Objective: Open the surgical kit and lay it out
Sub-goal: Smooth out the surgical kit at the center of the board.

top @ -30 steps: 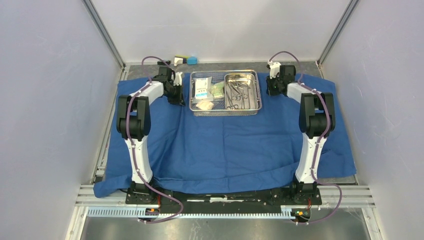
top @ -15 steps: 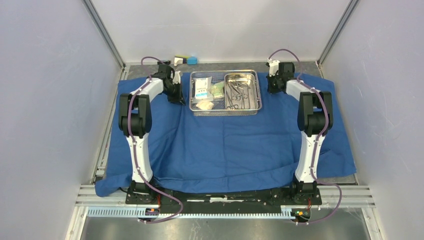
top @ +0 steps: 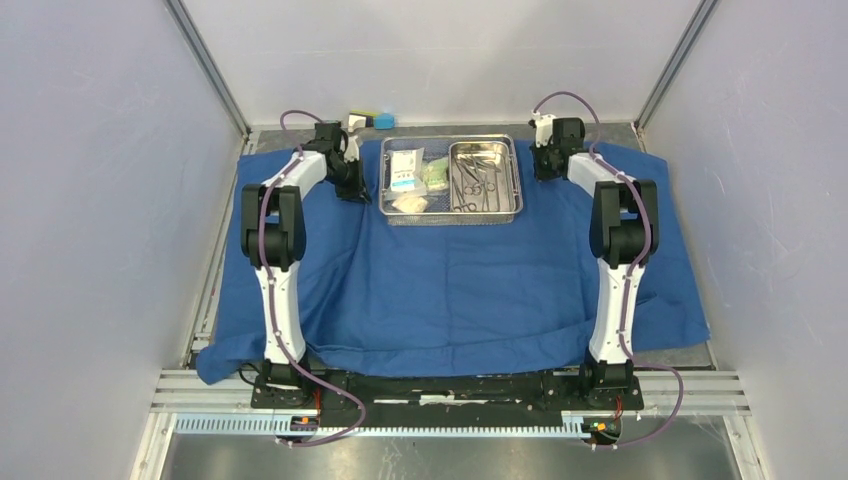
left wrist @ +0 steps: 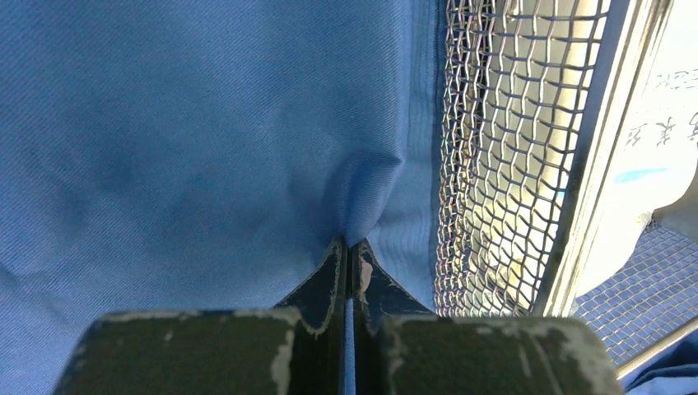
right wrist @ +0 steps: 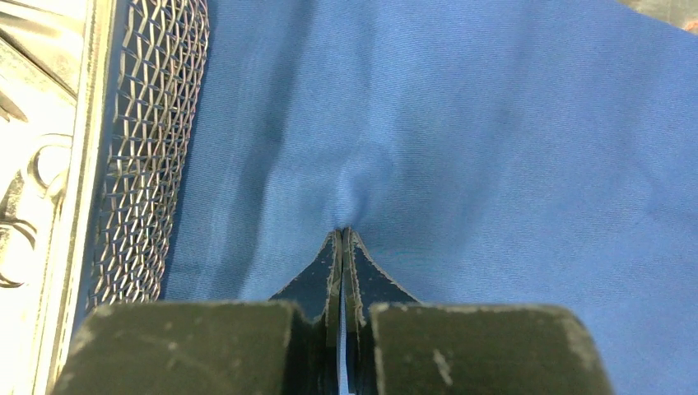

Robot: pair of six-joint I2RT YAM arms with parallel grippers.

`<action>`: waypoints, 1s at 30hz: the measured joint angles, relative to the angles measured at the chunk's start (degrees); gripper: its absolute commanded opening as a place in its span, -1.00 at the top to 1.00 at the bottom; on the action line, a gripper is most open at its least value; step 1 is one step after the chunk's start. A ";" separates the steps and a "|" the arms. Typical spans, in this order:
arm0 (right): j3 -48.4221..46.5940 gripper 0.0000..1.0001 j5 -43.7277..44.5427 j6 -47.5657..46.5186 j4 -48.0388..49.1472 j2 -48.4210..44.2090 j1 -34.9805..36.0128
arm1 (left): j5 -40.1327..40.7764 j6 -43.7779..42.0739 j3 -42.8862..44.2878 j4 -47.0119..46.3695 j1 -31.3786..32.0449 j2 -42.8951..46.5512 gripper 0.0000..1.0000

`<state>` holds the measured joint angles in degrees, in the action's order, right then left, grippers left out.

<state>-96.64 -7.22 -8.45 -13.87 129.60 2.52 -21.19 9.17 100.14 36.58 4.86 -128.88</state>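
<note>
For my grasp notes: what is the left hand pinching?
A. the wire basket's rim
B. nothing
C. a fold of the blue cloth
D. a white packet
C: the left hand is shut on a raised fold of the blue cloth, beside the wire-mesh basket.

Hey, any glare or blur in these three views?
Top external: even, soft light, sharp, with mild shine on the steel pan. Left wrist: bright glare behind the mesh basket at right, blue cloth weave crisp. Right wrist: the pan at the left edge is washed out, cloth sharp.
</note>
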 measured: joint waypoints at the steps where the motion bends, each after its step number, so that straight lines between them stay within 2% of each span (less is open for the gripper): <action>1: -0.70 0.99 0.20 0.00 -0.15 0.44 0.04 | -0.02 0.26 1.25 0.37 -0.04 -0.72 0.95; 9: -5.35 0.99 1.51 -0.04 -1.27 3.28 0.11 | -0.09 1.40 7.23 0.96 -0.37 -4.42 0.95; 19: -12.35 0.99 1.95 -0.37 -3.80 7.26 0.37 | -0.39 2.69 10.03 1.16 -0.70 -6.27 0.95; 30: -14.21 0.99 2.95 -0.39 -3.91 8.48 0.63 | -1.49 2.78 15.32 3.74 -1.27 -9.31 0.95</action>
<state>-110.85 -4.27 -8.84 -17.78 138.08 3.16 -22.68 11.94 115.46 40.32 3.60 -138.19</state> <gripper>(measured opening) 0.010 0.044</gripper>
